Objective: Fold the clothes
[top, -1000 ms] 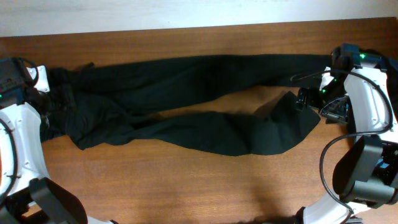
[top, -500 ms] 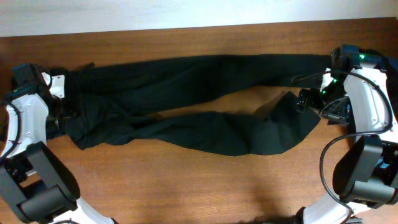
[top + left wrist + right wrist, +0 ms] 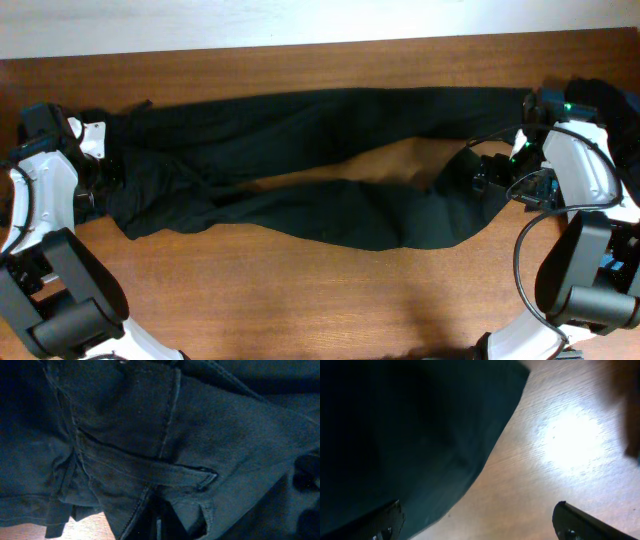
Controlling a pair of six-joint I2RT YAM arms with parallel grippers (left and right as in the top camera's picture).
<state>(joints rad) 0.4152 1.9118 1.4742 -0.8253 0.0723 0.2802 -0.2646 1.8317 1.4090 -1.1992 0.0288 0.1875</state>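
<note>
Long matte black fabric trousers [image 3: 300,140] on a reddish-brown wood-grain table [image 3: 300,300].
Close up, the cloth reads plain blue-black, patterned only by fine stitched seam lines; the tabletop shows thin pale grain streaks and a whitish glare patch. The jointed left robot arm [image 3: 45,195] and right robot arm [image 3: 588,178] are white with black joints, the right one dotted with small green lights [image 3: 567,104]; the wall strip [image 3: 300,20] is off-white.

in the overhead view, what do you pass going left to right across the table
left arm -> black trousers, waist end first, legs running right -> right arm
</note>
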